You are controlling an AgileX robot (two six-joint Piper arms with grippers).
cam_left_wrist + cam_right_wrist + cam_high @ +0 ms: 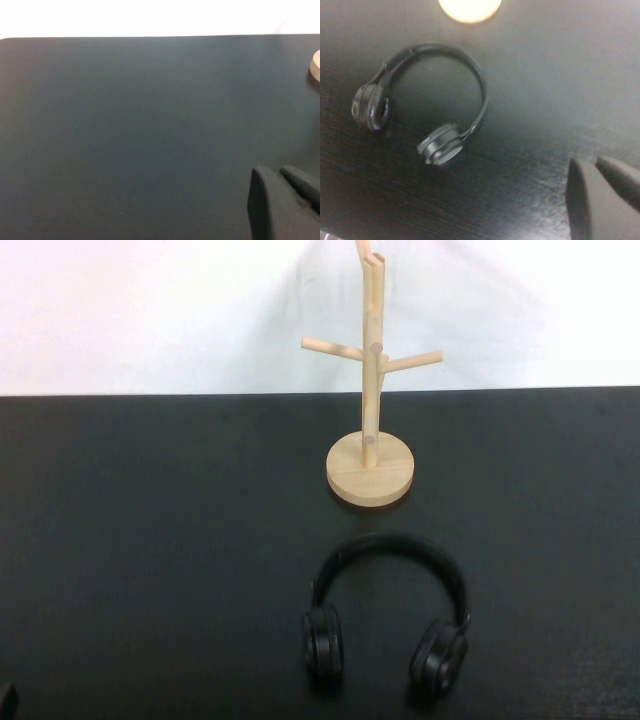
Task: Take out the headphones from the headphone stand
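Note:
The black headphones [390, 541] lie flat on the black table, off the stand, just in front of its round base, with the ear cups toward me. The light wooden headphone stand [371, 400] stands upright at the back middle, its pegs bare. The right wrist view shows the headphones [440, 144] and the stand's base [470, 7] beyond them. My right gripper [592, 162] is shut and empty, hovering apart from the headphones on their right. My left gripper [274, 171] is shut and empty over bare table, far left of the stand's base [316, 65].
The black table [150, 540] spreads wide on both sides of the stand. A white wall [150, 310] rises behind its far edge. A dark bit of the left arm [5, 700] shows at the near left corner.

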